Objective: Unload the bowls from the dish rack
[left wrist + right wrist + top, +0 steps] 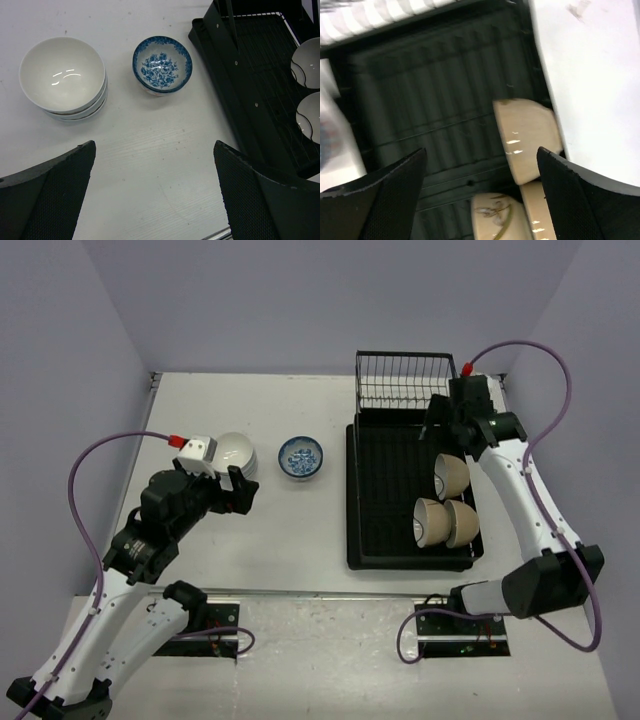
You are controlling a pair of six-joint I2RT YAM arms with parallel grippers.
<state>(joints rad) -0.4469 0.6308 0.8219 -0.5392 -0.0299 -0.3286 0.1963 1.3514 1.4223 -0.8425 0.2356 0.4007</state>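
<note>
The black dish rack (385, 500) lies at the right with its wire basket (405, 380) at the far end. Three tan bowls stand on edge in it: one (452, 475) in the middle, two (430, 520) (463, 524) nearer. A stack of white bowls (235, 453) and a blue-and-white bowl (300, 457) sit on the table left of the rack. My left gripper (243, 490) is open and empty beside the white stack (62, 75), near the blue-and-white bowl (162, 64). My right gripper (438, 425) is open and empty over the rack, above the far tan bowl (525, 135).
The rack's ribbed floor (430, 100) is bare on its left half. In the left wrist view the rack's rim (220, 55) runs along the right. Purple cables loop off both arms. A metal rail (320, 594) marks the table's near edge.
</note>
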